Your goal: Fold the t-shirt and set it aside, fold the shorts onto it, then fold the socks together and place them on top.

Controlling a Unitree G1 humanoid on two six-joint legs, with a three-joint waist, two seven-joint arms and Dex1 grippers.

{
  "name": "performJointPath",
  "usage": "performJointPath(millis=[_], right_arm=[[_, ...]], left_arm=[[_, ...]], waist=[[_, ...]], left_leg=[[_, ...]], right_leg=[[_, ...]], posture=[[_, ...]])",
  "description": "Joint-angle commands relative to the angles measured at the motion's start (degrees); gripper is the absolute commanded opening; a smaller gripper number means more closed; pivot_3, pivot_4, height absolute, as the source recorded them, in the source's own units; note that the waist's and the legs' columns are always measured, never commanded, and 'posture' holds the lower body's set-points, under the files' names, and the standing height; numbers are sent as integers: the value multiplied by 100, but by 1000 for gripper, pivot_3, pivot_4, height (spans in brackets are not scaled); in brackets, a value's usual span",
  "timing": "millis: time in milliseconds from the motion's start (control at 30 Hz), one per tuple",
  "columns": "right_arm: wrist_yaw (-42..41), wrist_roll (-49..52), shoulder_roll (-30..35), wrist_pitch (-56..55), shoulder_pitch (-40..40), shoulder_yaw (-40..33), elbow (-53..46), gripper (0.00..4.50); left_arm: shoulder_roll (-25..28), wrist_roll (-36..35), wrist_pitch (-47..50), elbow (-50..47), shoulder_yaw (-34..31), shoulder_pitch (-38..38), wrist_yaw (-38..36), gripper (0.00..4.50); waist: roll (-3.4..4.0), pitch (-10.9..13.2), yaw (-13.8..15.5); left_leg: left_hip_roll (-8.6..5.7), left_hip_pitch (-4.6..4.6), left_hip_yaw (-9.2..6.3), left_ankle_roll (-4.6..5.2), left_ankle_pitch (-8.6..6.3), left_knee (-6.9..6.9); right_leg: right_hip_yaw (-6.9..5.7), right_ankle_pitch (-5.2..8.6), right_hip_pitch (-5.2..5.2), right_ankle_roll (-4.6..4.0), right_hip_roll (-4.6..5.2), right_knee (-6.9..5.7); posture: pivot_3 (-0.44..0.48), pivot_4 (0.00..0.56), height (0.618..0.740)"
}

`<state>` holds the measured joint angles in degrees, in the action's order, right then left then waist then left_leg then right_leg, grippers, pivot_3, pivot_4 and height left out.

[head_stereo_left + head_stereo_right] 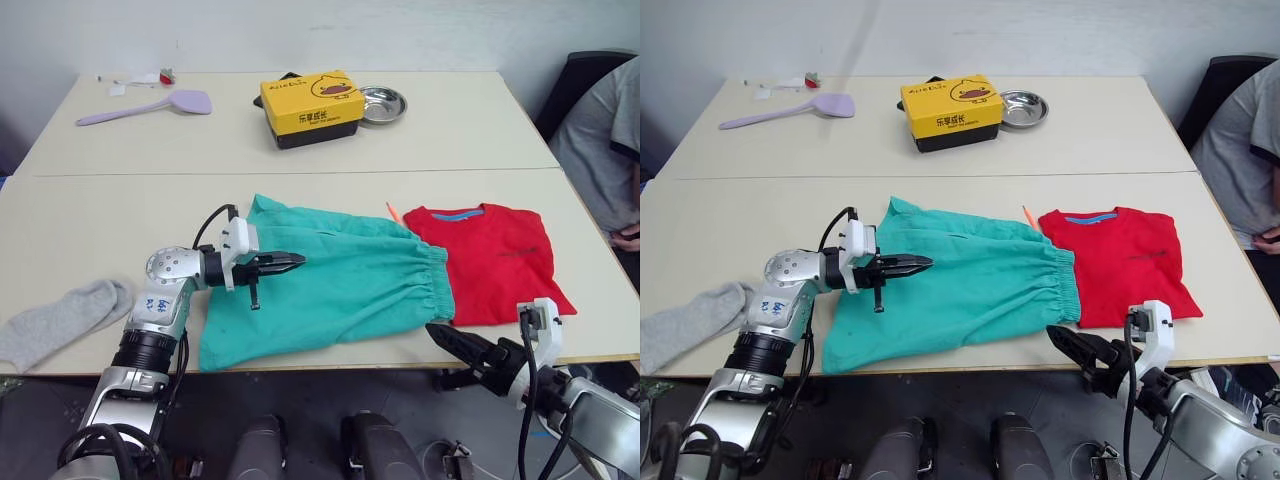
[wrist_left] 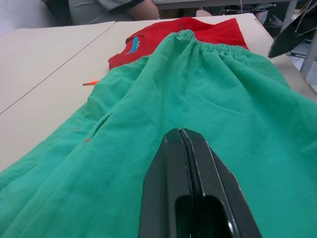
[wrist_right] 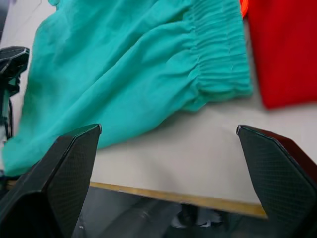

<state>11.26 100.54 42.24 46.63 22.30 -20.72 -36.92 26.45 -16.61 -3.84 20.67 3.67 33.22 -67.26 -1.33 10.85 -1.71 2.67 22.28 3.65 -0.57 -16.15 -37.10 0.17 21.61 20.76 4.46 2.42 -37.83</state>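
Left eye view — teal-green soft fabric shorts (image 1: 330, 285) spread flat, unfolded.
Limp, light cloth; pinch its 4 o'clock waistband end. Left gripper (image 1: 290, 262) pressed together, right gripper (image 1: 455, 343) spread — both empty.

The shorts (image 1: 330, 285) are looking like soft matt cloth, with a gathered, ribbed waistband. The t-shirt (image 1: 490, 260) is showing smooth matt cotton-like fabric. The socks (image 1: 60, 320) are appearing as fuzzy grey knit. The table (image 1: 100, 220) is having a smooth, matt, pale laminate top with a wood-coloured edge. The bowl (image 1: 383, 103) is shining like polished metal. The yellow box (image 1: 312, 105) is looking slightly glossy, like printed card. The spatula (image 1: 150, 106) is seeming smooth matt plastic. The left gripper (image 2: 185, 163) fingers are showing semi-glossy black plastic; the right gripper (image 3: 168, 163) fingers are carrying a fine woven texture.
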Motion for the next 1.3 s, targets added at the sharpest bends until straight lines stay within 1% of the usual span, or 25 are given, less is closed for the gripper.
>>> performJointPath(millis=[33,133,200,400,533,567,633,767,933,967,1067,1167,1300], right_arm=[[617,659,-16,-321,-130,330,-177,4468],[986,588,-268,-548,-577,788,64,4468],[1100,340,-416,-615,-858,1012,238,4468],[1133,-533,-1060,-755,-1931,1565,892,4468],[1042,-1170,-1461,-722,-2323,1822,1206,4468],[1013,-1465,-1582,-787,-2406,1867,1268,4077],[849,-2029,-1780,-943,-2503,1902,1326,3542],[367,-3260,-2133,-1469,-2571,1907,1323,2045],[-244,-4376,-2467,-2024,-2702,1908,1330,254],[-437,-4720,-2444,-2215,-2748,1932,1302,38],[-1007,-5707,-2287,-2791,-2875,1993,1157,38],[-1602,-6447,-2034,-3175,-3044,2081,991,38],[-2817,-7234,-1523,-3523,-3452,2679,765,38]], left_arm=[[-89,57,-144,78,78,105,-76,0],[-187,115,-186,189,108,129,-44,0],[-239,170,-221,268,138,146,-15,0],[-401,465,-422,762,211,291,252,0],[-540,627,-576,1187,183,450,497,0],[-564,693,-608,1334,178,489,588,0],[-605,782,-688,1556,168,536,714,0],[-653,846,-760,1810,107,512,901,0],[-607,778,-737,1697,35,306,937,0],[-594,733,-677,1595,-9,260,971,0],[-567,629,-483,1241,-152,128,1152,0],[-561,518,-149,760,-312,-38,1399,0],[-455,342,578,-109,-511,-350,1732,0]], waist=[[0,0,1],[0,0,2],[0,0,4],[0,0,11],[0,-1,12],[-2,-2,9],[-3,-2,-2],[-3,-2,12],[-2,-3,7],[-1,-3,6],[-1,-3,7],[-1,-3,13],[-1,-3,-12]], left_leg=[[0,0,1,1,0,0],[0,2,0,0,0,1],[2,2,1,0,0,1],[0,20,8,-1,2,-1],[1,21,8,1,3,-2],[2,21,8,1,3,0],[3,22,10,1,3,1],[2,40,15,0,4,-2],[1,49,14,0,5,-4],[2,48,14,0,5,-4],[1,48,14,0,5,-3],[0,49,13,0,5,-3],[0,51,14,0,5,-3]], right_leg=[[0,-1,-1,1,0,2],[1,-1,3,2,-1,2],[2,-1,7,2,-3,2],[7,-2,32,3,-2,-5],[7,-3,36,4,-1,-10],[7,-3,37,4,-1,-11],[7,-3,40,4,-2,-11],[10,-4,64,4,-1,-22],[9,-5,74,2,1,-26],[8,-5,74,2,1,-28],[9,-5,75,2,1,-29],[7,-5,76,1,2,-29],[8,-6,78,1,3,-29]], posture=[[0,150,740],[0,150,740],[0,150,740],[0,150,740],[0,150,740],[0,150,740],[0,150,740],[0,150,740],[0,150,740],[0,150,740],[0,150,740],[0,150,740],[0,150,740]])
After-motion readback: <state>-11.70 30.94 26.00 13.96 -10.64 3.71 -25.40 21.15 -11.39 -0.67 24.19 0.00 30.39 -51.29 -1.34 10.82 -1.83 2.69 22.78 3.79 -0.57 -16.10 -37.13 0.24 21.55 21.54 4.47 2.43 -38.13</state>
